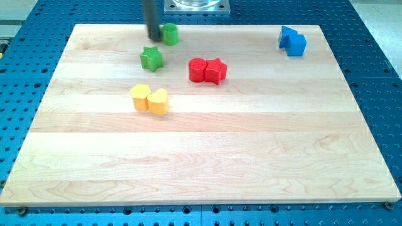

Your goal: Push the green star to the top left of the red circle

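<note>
A: Status on the board, left to right?

B: Wooden board [201, 157] sits on a blue perforated bench [377, 75]. Furthest toward the view's left are two yellow blocks: a yellow block [140, 97] and a yellow heart [158, 101], touching side by side. Can't make out the shape of the first one for sure.

A: And the green star?

B: Green star [151, 58] is up and slightly right of the yellow pair, near the view's top. It's lying flat and nothing is touching it.

A: Where's the rod?

B: My tip [152, 36] is just above the star, toward the view's top, with a small gap between them. No contact that I can see. Immediately to the tip's right is a green round block [170, 34], touching the rod or very nearly; can't tell which.

A: Hand state?

B: There's no hand on this arm. It's a bare dark rod, so nothing opens, closes or grips.

A: Red circle?

B: Red circle [198, 69] is right of the star and a bit lower in the view. A red star [216, 71] is pressed against its right side. So the green star sits to the circle's left and slightly above it, apart from it.

A: Anything further right?

B: Two blue blocks up near the view's top right corner: a blue block [287, 37] and a blue cube [296, 44], touching each other and well apart from everything else. A metal mount [196, 5] shows at the top edge, behind the board.
</note>
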Controlling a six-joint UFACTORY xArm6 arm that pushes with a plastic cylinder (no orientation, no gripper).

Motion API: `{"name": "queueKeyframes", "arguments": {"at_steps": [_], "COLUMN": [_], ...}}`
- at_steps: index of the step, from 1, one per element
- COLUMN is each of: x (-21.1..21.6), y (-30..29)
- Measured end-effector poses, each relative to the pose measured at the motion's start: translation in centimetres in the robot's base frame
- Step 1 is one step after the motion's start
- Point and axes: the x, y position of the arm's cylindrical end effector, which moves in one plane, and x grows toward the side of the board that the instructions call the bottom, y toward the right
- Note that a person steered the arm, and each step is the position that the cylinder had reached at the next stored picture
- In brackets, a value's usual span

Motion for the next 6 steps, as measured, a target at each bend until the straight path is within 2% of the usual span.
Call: {"name": "queueKeyframes", "arguments": {"at_steps": [1,2,3,4,5,6], "x": [0.0,1.1,6.2,8.9,9.9,12.3], "y": [1.5,-6.9,-12.5,-5.9,0.7,-6.6]}}
